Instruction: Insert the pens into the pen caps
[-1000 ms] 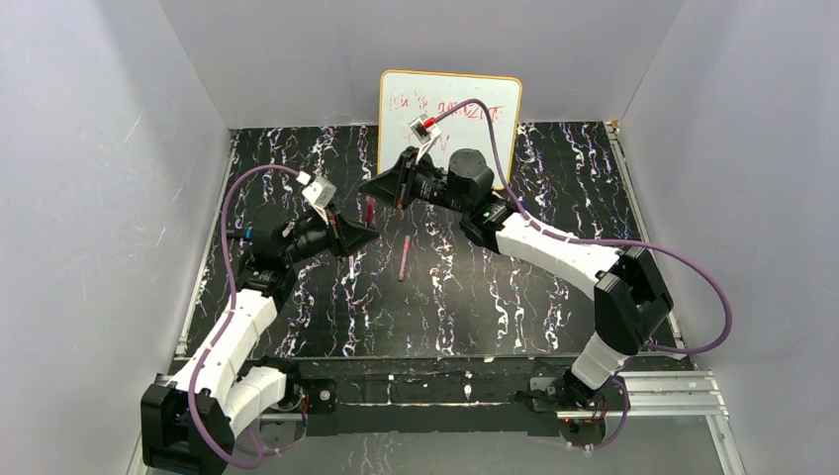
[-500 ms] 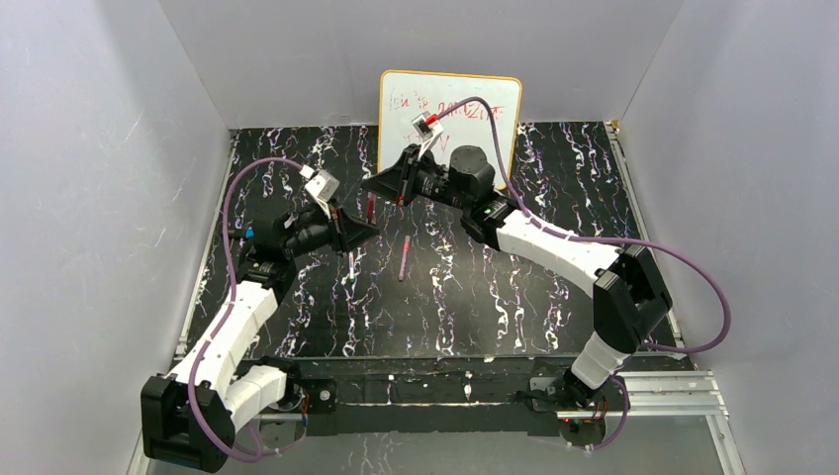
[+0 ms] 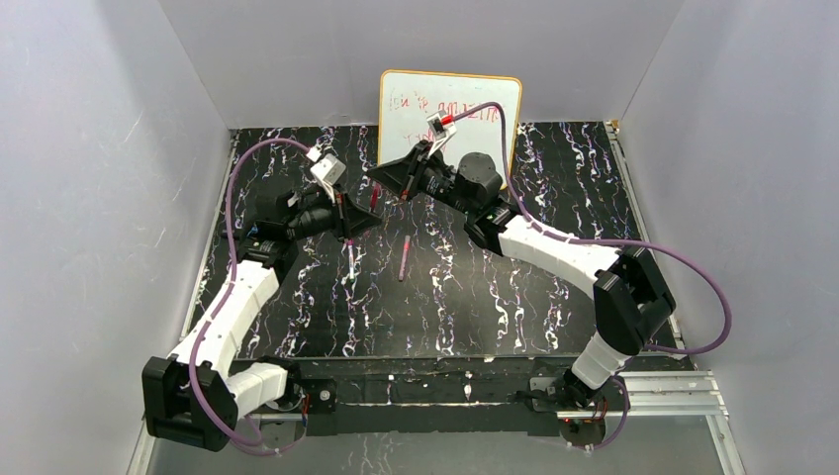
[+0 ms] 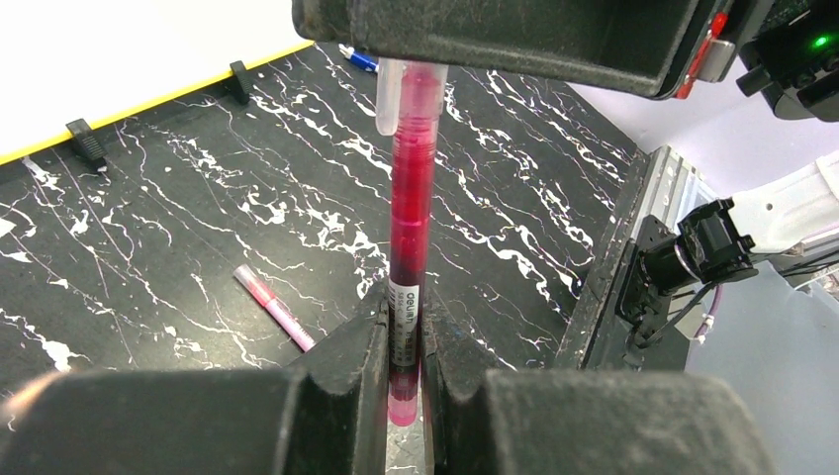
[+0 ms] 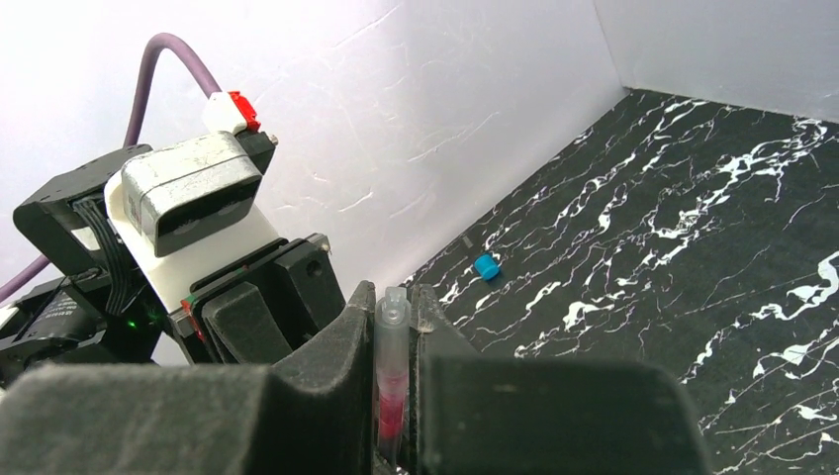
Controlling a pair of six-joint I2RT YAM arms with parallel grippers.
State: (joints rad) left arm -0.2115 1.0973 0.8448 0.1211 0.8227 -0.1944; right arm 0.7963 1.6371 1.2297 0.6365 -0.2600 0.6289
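Loose pink pen (image 3: pixel 405 257) lies flat on the black marbled table (image 3: pixel 554 297), nearer the arm bases than either gripper and touched by neither. Just beyond it and raised off the surface, the left gripper (image 4: pixel 404 332) is closed tight on the magenta pen (image 4: pixel 411 198). Both fingers press the labelled end of the barrel, and a short stub of pen shows behind the grip. From there the barrel runs straight and unbent toward the right gripper (image 5: pixel 394 302), which faces the left one almost tip to tip. The pen's far end sits inside the pen cap (image 5: pixel 393 332), a pale translucent tube with a side clip. Magenta shows through the cap's wall for part of its length, while the remainder reads clear. The right gripper's jaws are closed on this cap, one finger on each side, and the cap's pale end projects slightly past the fingertips. How deep the pen is seated cannot be judged. Farther off, a small blue piece (image 5: pixel 485 265) rests on the table near the foot of the side wall. At the rear edge stands the whiteboard (image 3: pixel 465 99), well apart from the held pen.
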